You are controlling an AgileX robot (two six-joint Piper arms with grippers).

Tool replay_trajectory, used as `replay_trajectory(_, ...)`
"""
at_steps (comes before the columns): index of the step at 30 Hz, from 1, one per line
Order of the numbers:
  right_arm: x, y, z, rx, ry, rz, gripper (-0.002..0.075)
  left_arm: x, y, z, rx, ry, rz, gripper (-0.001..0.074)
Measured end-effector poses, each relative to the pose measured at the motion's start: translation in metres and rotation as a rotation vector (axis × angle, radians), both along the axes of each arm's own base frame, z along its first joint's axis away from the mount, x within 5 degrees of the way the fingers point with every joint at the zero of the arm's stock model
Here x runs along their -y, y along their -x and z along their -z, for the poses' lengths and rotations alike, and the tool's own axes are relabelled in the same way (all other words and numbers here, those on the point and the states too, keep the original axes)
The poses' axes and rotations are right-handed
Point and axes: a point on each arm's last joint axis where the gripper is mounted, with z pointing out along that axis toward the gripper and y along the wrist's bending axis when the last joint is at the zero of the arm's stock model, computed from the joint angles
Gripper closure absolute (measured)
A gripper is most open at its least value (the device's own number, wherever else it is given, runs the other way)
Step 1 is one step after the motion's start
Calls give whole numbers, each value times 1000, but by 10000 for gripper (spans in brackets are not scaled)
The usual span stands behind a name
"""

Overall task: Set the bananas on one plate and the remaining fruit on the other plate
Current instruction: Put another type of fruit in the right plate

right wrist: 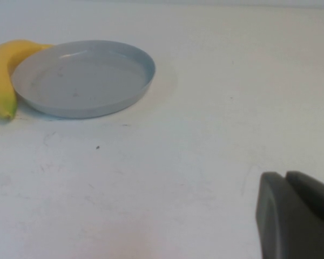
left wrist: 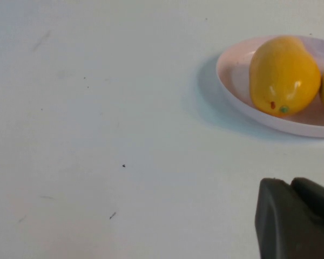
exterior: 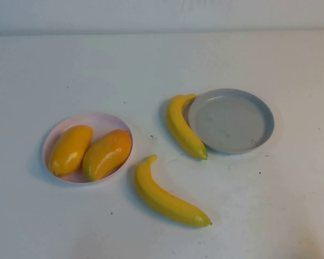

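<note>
Two mango-like fruits (exterior: 70,149) (exterior: 107,154) lie side by side in the pale pink plate (exterior: 100,117) at the left. One banana (exterior: 182,129) lies on the table against the left rim of the grey-blue plate (exterior: 232,121), which holds nothing. The second banana (exterior: 164,198) lies on the table nearer me, in the middle. Neither gripper shows in the high view. My left gripper (left wrist: 291,183) is shut and empty, low over bare table short of the pink plate (left wrist: 232,75) and a fruit (left wrist: 283,74). My right gripper (right wrist: 286,175) is shut and empty, well short of the grey plate (right wrist: 81,78) and banana (right wrist: 2,73).
The white table (exterior: 162,65) runs back to a pale wall (exterior: 162,13). Bare table lies behind both plates and along the front left and front right.
</note>
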Motion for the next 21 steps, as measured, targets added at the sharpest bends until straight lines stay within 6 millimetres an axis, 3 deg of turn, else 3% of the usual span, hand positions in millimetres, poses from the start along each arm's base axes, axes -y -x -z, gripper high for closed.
replay_trajectory(3, 0, -1, -5, 49, -78, 13, 743, 0, 0, 0, 0, 0, 0, 735)
replay_trajectory(11, 4, -3, -26, 230, -553, 105, 743, 0, 0, 0, 0, 0, 0, 735)
replay_trajectory(17, 2, -3, -30, 212, -663, 97, 743, 0, 0, 0, 0, 0, 0, 735)
replay_trajectory(21, -10, -2, -55, 100, -650, -5, 743, 0, 0, 0, 0, 0, 0, 735)
